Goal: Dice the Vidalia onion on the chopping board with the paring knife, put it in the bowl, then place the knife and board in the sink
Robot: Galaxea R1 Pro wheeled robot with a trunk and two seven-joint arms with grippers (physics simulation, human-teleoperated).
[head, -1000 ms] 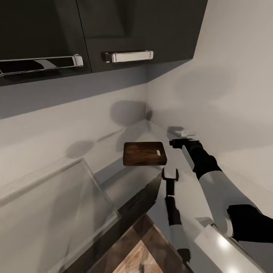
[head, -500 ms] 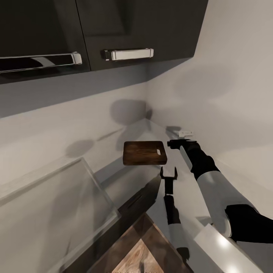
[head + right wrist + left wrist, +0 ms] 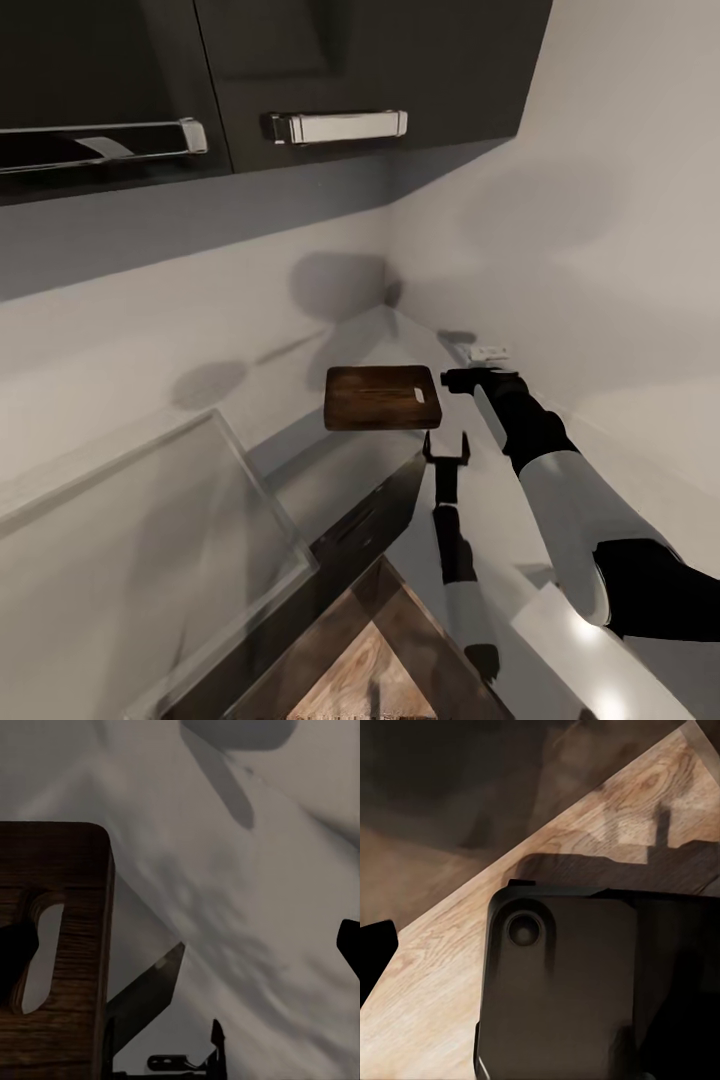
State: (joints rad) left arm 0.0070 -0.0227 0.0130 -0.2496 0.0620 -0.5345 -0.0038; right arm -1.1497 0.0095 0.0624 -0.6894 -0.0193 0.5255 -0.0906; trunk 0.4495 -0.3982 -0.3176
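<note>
My right gripper [image 3: 447, 380] is open at the chopping board's handle end.
The board lies flat on the countertop [image 3: 340, 470] corner; my left gripper [image 3: 446, 446], away over the wooden floor, grips nothing.

Grey glossy countertop [image 3: 560, 420] in the corner, chopping board [image 3: 381, 398] lying on it.

The dark wooden chopping board [image 3: 381, 397] lies on the grey countertop [image 3: 330, 470] near the wall corner, its handle hole toward the right gripper [image 3: 450, 380], which is at the board's edge. The left gripper [image 3: 446, 446] is over the wooden floor, away from the board. Dark wall cabinets [image 3: 300, 70] with chrome handles [image 3: 335, 126] hang above.
</note>
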